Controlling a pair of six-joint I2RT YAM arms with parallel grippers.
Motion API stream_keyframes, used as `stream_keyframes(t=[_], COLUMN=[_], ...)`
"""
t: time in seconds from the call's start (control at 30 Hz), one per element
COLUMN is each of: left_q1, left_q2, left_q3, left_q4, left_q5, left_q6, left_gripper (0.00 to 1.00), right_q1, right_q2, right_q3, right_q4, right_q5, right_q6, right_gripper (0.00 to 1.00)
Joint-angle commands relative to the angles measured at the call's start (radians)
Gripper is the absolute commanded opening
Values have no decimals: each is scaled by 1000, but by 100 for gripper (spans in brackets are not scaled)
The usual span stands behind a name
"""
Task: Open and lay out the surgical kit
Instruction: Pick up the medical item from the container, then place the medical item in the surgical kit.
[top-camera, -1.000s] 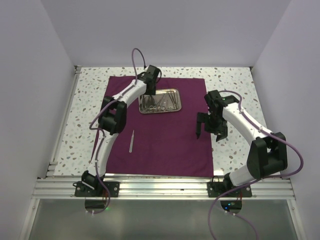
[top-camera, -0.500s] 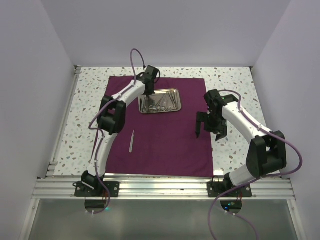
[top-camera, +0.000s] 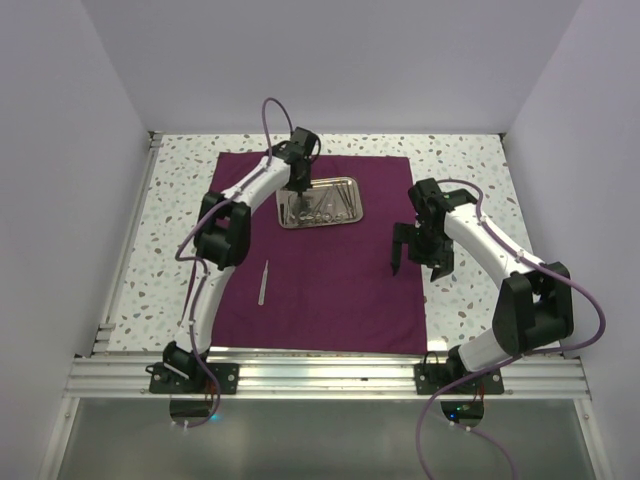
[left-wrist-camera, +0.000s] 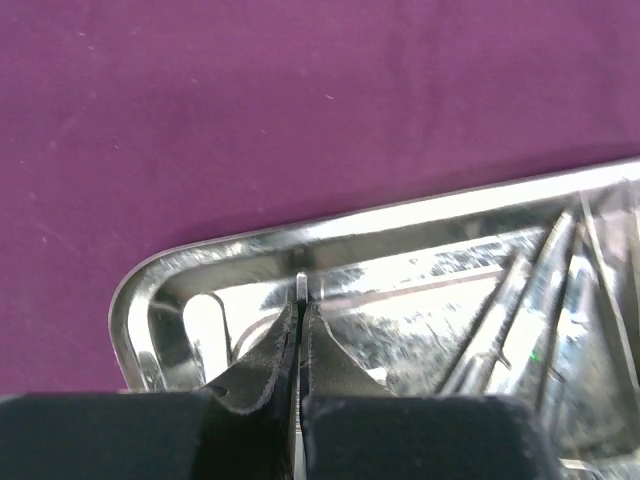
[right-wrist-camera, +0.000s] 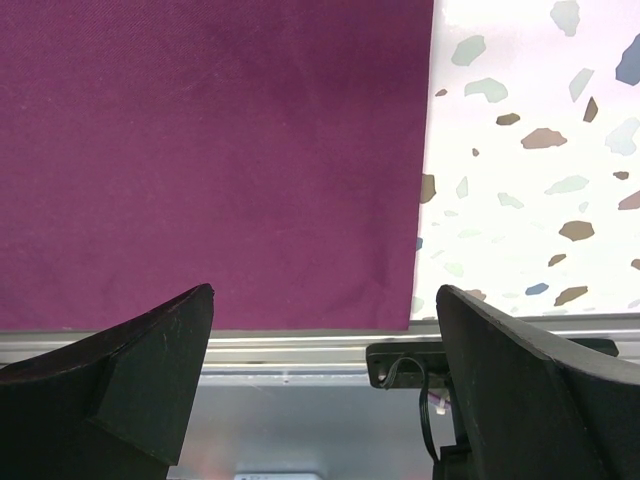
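Note:
The maroon cloth wrap (top-camera: 330, 280) of the surgical kit lies spread flat on the table. On its far half stands the shiny steel tray (top-camera: 357, 200) with several thin silver instruments (top-camera: 328, 207) in it. A pair of tweezers (top-camera: 264, 281) lies on the cloth to the left. My left gripper (top-camera: 297, 192) reaches down into the tray's left end. In the left wrist view, this gripper (left-wrist-camera: 300, 305) is shut on a thin silver instrument (left-wrist-camera: 301, 284) whose tip pokes out near the tray rim (left-wrist-camera: 400, 215). My right gripper (top-camera: 415, 262) hangs open over the cloth's right edge (right-wrist-camera: 200, 150), empty (right-wrist-camera: 325, 295).
Speckled terrazzo tabletop (right-wrist-camera: 530, 180) borders the cloth on the left, far and right sides. An aluminium rail (top-camera: 330, 372) runs along the near edge, with both arm bases bolted to it. White walls enclose the left, back and right.
My left gripper has closed inside the tray onto a thin instrument. The right arm has barely moved.

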Motion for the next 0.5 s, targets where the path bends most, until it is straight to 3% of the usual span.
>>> stream_keyframes(t=[0.0,0.13,0.23,0.47], left_q1=[-4,-4,-5,-50], left_q2=[-81,-170,-282,-632], left_q3=[97,62,-65,-657], left_q4=[-102,-136,-133,-16], left_q5=[90,97,88,51], left_q6=[28,31,31,-10], left_gripper=[0,0,0,0], right_q1=[-2,-4,-2,-2], right_q2=[-37,-45,-49,-62], right_q3=[40,42,33,22], right_q4=[14,19,28,31], right_q5=[-2,-5,-13,-14], right_q6=[-2,-11,-14,-29], right_gripper=[97,97,97,97])
